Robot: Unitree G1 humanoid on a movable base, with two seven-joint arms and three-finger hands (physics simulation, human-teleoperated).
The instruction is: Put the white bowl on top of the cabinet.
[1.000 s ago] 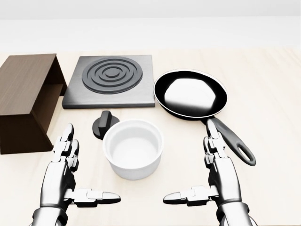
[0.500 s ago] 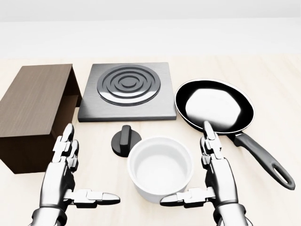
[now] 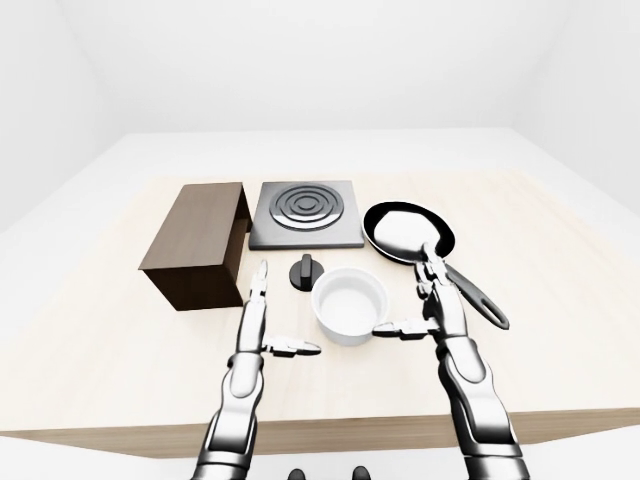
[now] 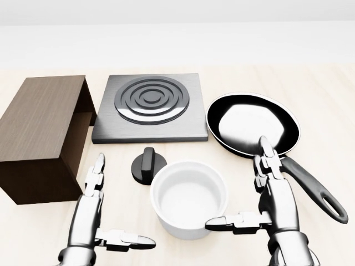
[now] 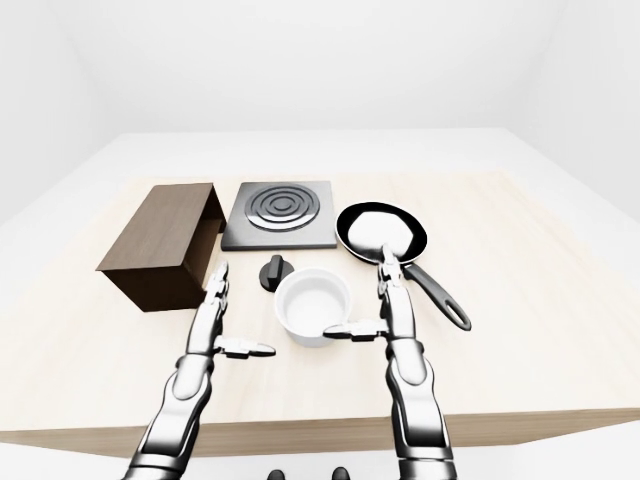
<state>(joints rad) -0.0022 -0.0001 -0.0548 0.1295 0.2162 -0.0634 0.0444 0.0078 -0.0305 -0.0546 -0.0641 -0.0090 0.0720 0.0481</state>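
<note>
Knob [image 4: 147, 164] sits between white bowl [image 4: 189, 198] and stove plate [image 4: 151, 107].

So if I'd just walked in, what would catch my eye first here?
Probably the two shiny metal hands reaching in from the bottom of the head view, left hand and right hand, both open on either side of a white bowl. Above them sit a glossy black frying pan at right and a dark wooden cabinet at left.
</note>
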